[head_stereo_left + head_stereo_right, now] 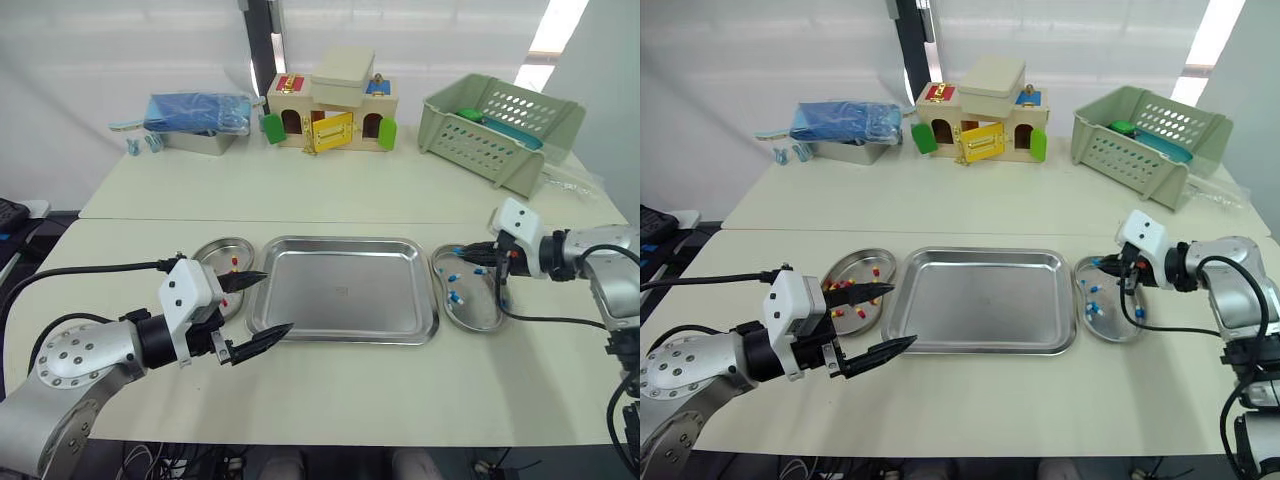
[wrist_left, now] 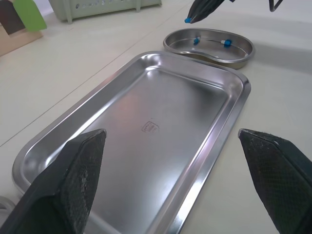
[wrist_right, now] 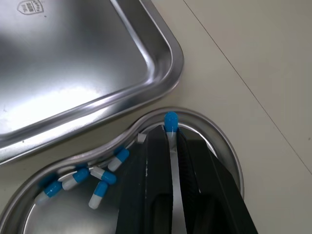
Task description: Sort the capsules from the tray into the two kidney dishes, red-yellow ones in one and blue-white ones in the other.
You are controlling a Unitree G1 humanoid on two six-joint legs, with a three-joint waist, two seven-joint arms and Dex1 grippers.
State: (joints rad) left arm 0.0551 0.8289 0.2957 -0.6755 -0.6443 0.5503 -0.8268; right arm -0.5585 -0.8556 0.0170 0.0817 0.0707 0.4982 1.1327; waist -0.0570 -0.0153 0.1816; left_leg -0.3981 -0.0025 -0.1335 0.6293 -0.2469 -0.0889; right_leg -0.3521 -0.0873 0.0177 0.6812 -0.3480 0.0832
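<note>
Steel tray sits mid-bench, btwn the two kidney dishes.

Head view: left dish holds red-yellow capsules; right dish holds blue-white capsules. Left claw hovers released at tray's near-left corner. Right claw hangs over right dish's far end.

Left wrist view: fingers spread wide, tray seen btwn them, right dish beyond.

Right wrist view: right claw clenched on held capsule, blue end poking out, above dish rim beside tray corner.
</note>
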